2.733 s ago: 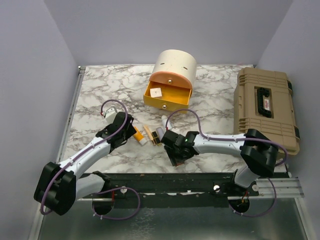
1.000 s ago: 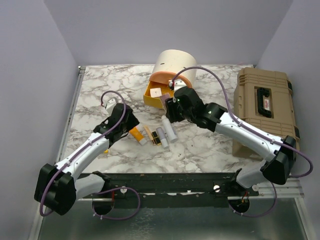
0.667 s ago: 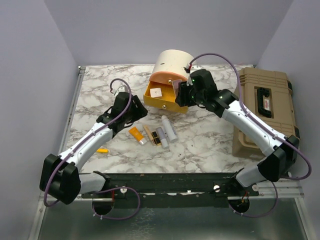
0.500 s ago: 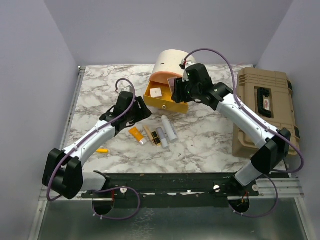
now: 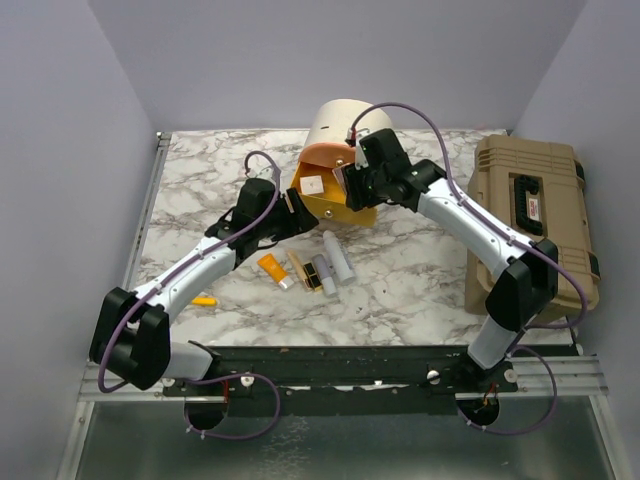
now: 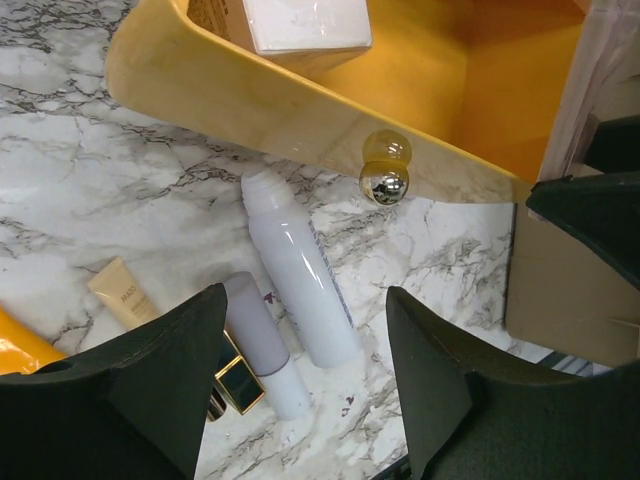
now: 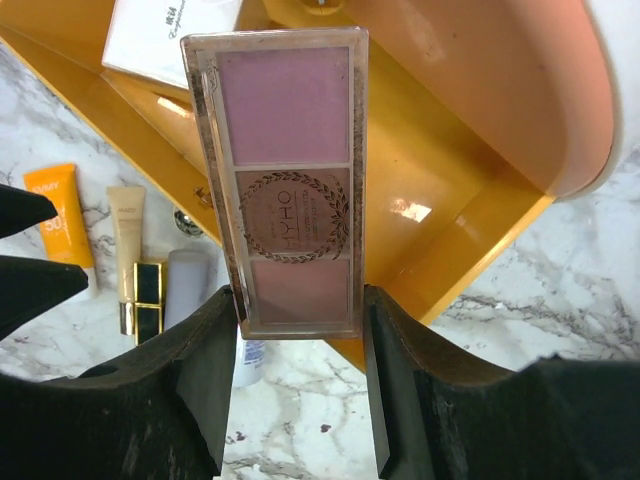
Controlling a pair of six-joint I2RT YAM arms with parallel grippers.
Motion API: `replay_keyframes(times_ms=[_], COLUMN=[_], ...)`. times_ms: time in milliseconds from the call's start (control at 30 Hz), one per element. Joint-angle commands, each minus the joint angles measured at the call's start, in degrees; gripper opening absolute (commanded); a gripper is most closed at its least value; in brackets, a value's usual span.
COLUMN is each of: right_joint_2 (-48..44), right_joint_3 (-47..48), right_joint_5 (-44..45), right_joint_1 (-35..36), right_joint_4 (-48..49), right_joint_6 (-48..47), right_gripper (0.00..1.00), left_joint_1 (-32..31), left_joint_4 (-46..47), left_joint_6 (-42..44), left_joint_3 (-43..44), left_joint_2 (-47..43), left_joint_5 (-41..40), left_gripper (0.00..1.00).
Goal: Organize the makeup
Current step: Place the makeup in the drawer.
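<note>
Right wrist, palette (image 7: 288,180) pointing out from claw (image 7: 297,312)

Pink and mauve palette (image 7: 290,180), three shades. Orange drawer (image 7: 460,190), cream case (image 5: 345,125). Grey-veined white marble tabletop (image 5: 200,180), tan toolbox (image 5: 500,240).

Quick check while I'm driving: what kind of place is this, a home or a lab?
Most likely a lab test booth, not a home: plain walls box in a marble-patterned tabletop, with a black metal mounting rail along its near edge.
</note>
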Motion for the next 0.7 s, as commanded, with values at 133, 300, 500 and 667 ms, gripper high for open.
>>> replay_keyframes(times_ms=[133,300,500,667], right_joint_2=[-0.42,1.62,5.35,5.28], right_joint_3=[1.06,3.29,7.18,6.16], right_joint_5=[-1.2,-3.07,1.72,1.05], right_joint_1=[-0.47,-0.56,-0.62,-0.57], right_joint_4=[3.46,3.04,-1.82,-3.1], right_joint_6=[-11.14,-17.33,-23.86,-26.37], right_gripper=[0.45,0.45,0.46,0.47], left_joint_1=[-0.49,-0.66,-0.68,-0.95], left_joint_4=[3.98,9.61,16.59,19.25], left_joint_6=[-0.54,-0.9,-4.5,-5.52], left_joint_3=[-0.52,-1.27,-3.56,-4.41], left_joint_2=[0.31,0.64,2.74,2.62], left_joint_5=[4.99,6.58,9.04,8.14], left_gripper=[0.69,0.74,0.74,0.74])
